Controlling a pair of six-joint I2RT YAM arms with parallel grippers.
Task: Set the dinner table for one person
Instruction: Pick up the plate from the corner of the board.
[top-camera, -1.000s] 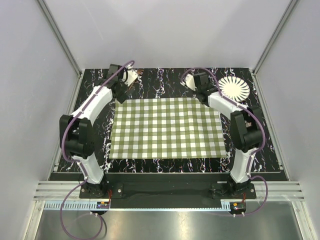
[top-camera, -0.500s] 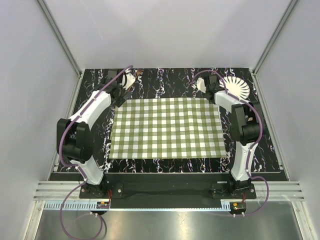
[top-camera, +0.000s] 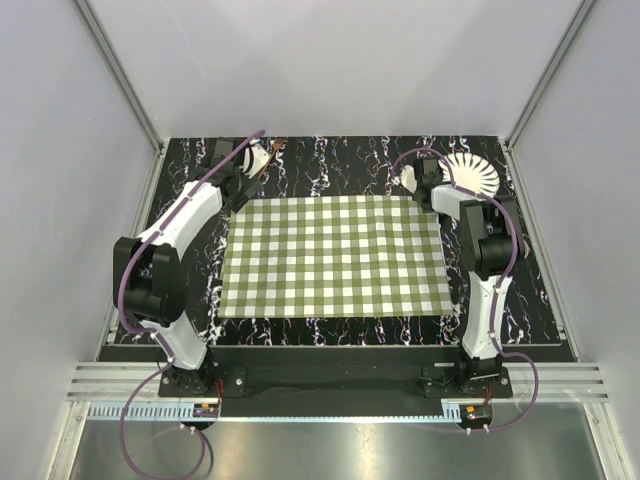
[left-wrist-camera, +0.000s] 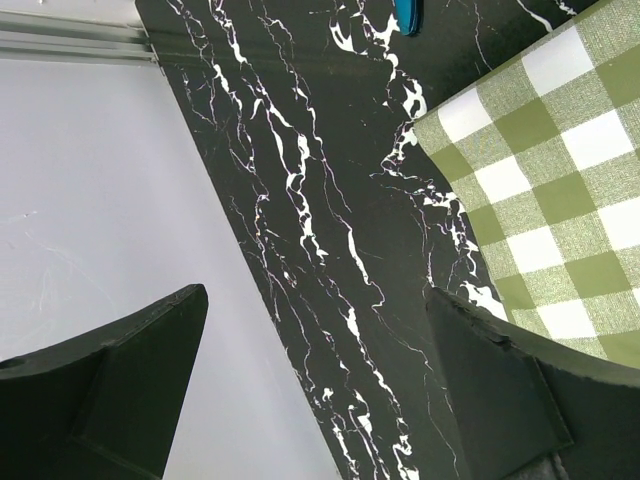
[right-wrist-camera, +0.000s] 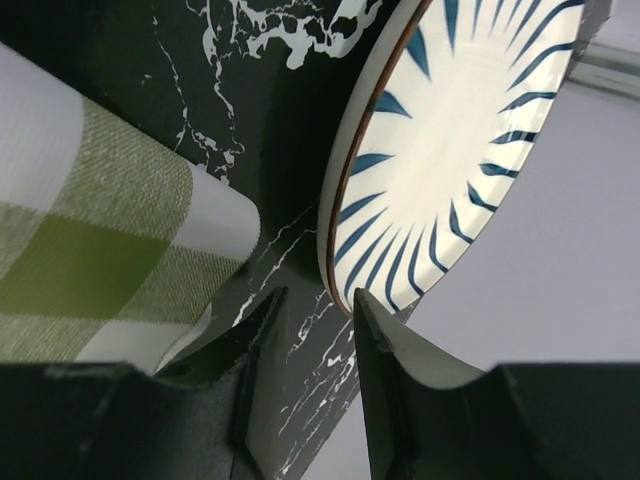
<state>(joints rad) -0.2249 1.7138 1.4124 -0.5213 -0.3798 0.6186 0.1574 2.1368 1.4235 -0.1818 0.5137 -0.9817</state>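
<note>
The dinner table (top-camera: 330, 160) is black with white veins. A white plate with blue rays (top-camera: 472, 176) lies at its back right; in the right wrist view the plate (right-wrist-camera: 460, 140) fills the upper right. My right gripper (top-camera: 412, 178) is at the plate's left edge. In its wrist view the gripper (right-wrist-camera: 318, 293) is slightly open, and the plate's rim sits just beyond the fingertips (right-wrist-camera: 385, 340), not pinched. My left gripper (top-camera: 256, 160) is at the back left, wide open and empty (left-wrist-camera: 318, 292) above bare table (left-wrist-camera: 330, 200).
A green-and-white checked cloth (top-camera: 335, 255) covers the table's middle; its corners show in both wrist views (left-wrist-camera: 560, 170) (right-wrist-camera: 90, 230). A small brownish thing (top-camera: 279, 147) lies by the left gripper. A blue object (left-wrist-camera: 408, 15) shows at the top edge. Grey walls enclose the table.
My right gripper has moved right, up to the plate's edge. My left gripper has shifted slightly to the left and then held still.
</note>
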